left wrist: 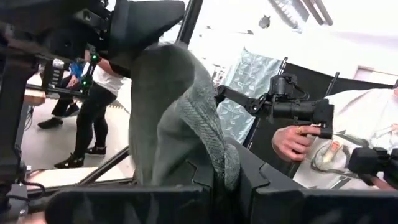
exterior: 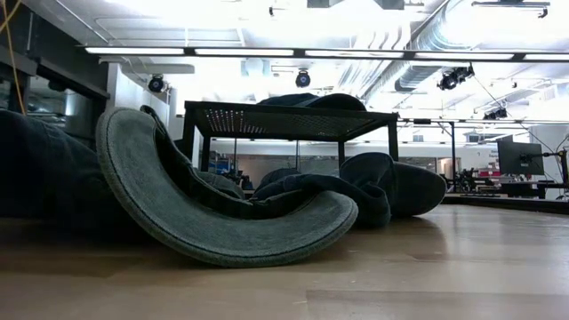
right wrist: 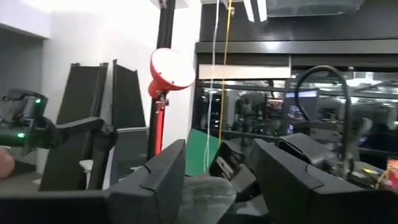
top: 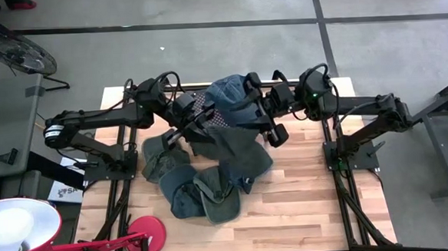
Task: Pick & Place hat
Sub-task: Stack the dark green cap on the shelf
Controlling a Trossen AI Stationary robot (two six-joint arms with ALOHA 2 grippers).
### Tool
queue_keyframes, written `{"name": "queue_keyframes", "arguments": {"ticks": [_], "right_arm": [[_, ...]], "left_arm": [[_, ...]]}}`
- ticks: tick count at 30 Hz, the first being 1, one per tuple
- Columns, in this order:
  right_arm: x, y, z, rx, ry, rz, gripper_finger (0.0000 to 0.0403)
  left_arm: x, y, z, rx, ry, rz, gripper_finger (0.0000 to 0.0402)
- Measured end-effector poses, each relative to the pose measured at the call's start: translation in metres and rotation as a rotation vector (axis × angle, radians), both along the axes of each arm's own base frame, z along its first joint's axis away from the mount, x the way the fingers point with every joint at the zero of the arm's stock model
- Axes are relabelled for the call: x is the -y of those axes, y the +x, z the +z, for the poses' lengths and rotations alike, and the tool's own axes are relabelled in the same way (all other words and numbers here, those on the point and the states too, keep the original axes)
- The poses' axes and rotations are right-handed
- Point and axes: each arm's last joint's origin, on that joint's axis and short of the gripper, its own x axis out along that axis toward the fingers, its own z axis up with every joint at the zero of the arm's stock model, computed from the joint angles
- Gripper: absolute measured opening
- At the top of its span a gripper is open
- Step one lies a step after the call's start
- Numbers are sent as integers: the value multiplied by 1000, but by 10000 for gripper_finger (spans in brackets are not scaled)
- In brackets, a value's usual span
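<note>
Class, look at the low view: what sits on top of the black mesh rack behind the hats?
A dark hat rests on the rack. Only its rounded upper part shows; the rack's edge covers its underside, and anything behind it cannot be seen.

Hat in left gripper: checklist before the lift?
1. Left gripper clamped on hat: ok.
2. Hat free of the pile: cannot tell.
3. Right gripper open: ok.
4. Right gripper clear of cloth: cannot tell, grey fabric shows between its fingers.
5. Grippers apart over the table: ok.
6. Person's hand beyond the table, out of reach: cannot tell.
</note>
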Motion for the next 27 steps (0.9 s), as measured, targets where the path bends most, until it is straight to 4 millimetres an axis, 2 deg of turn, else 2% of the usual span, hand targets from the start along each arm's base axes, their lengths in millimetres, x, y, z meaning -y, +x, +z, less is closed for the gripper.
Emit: {"name": "queue_keyframes", "arguments": {"ticks": [5, 12, 20, 27], "right_arm": [[1, -8, 4, -13, 22, -63, 196], [4, -14, 3, -80, 69, -190, 197], [6, -12, -2, -134, 68, -247, 197], [6, -12, -4, -154, 67, -247, 197]], "left_arm": [[1, -10, 0, -95, -29, 48, 13], [-1, -29, -11, -311, -28, 243, 13], [-2, -43, -13, -366, 67, 297, 13], [-16, -60, 9, -472, 221, 419, 13]]}}
